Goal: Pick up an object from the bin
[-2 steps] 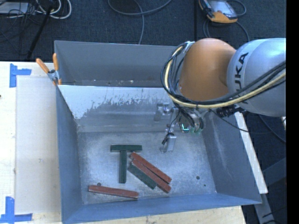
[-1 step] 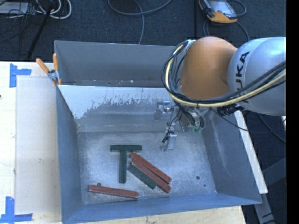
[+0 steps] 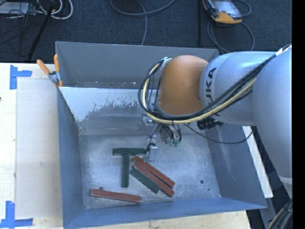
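I see the gripper [image 3: 152, 148] low over the middle of the bin [image 3: 71, 142] floor, where the crossbar end of the green T [image 3: 125, 168] meets the upper end of two stacked brown bars [image 3: 155, 175]. Whether it is open or closed, I cannot tell. Another brown bar [image 3: 116, 195] lies apart near the front wall.

Dark carpeted floor [image 3: 143, 25] runs across the top of the frame, strewn with looping cables [image 3: 61, 5], and a small orange-and-grey device [image 3: 224, 9] lies at upper right.
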Motion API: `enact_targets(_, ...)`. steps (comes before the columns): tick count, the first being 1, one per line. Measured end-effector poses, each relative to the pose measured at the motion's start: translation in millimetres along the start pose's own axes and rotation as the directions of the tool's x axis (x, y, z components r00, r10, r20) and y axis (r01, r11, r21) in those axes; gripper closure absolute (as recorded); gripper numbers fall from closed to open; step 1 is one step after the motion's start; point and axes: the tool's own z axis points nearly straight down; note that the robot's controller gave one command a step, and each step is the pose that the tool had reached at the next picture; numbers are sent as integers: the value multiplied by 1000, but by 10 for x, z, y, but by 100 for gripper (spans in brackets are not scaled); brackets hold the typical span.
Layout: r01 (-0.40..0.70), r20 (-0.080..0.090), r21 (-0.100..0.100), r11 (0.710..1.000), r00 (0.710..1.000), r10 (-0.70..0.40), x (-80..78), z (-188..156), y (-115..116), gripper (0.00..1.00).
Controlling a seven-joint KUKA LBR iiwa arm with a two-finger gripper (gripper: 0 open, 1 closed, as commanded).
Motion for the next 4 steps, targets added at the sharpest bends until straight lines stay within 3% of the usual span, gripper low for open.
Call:
enact_targets(1, -71, -7, 2, 997, 997, 71, 112, -75, 277, 0)
enact_targets(2, -77, -2, 1, 997, 997, 77, 23, -157, 331, 0)
enact_targets(3, -218, -9, 3, 976, 976, 218, 8, 642, 372, 0)
enact_targets(4, -411, 3, -1, 912, 912, 411, 53, 562, 442, 100)
